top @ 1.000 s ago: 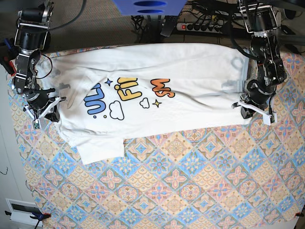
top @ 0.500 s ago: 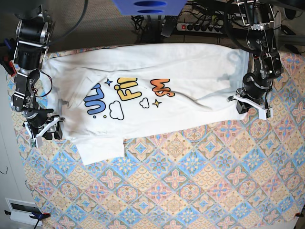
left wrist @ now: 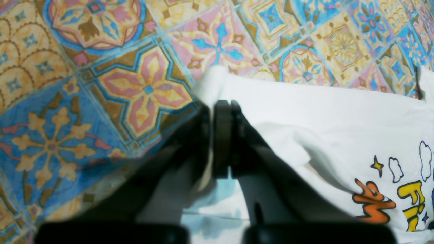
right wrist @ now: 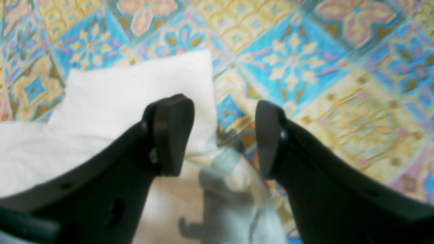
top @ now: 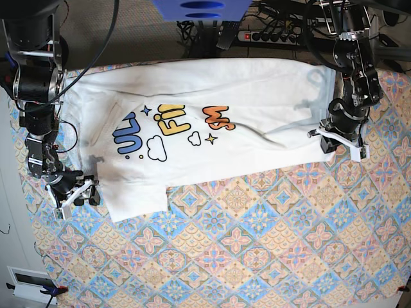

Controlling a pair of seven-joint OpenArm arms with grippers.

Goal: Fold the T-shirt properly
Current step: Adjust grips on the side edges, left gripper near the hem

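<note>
The white T-shirt [top: 212, 122] lies spread across the far half of the table, print up, with the blue, yellow and orange letters [top: 170, 125] showing. My left gripper [top: 335, 142], on the right in the base view, is shut on the shirt's lower right corner; in the left wrist view its fingers [left wrist: 222, 135] pinch the white cloth [left wrist: 322, 112]. My right gripper [top: 80, 192], on the left in the base view, is open beside the short sleeve [top: 135, 202]. In the right wrist view the gripper [right wrist: 220, 135] straddles the edge of the sleeve [right wrist: 135, 88].
A patterned tablecloth [top: 257, 244] covers the table. A blue object [top: 199, 8] and a power strip with cables [top: 270, 35] lie beyond the far edge. A white box [top: 29, 282] sits off the front left corner.
My right arm has moved along the shirt's left edge toward the front, down to the sleeve. My left gripper shifted slightly up and inward with the corner, then held still.
</note>
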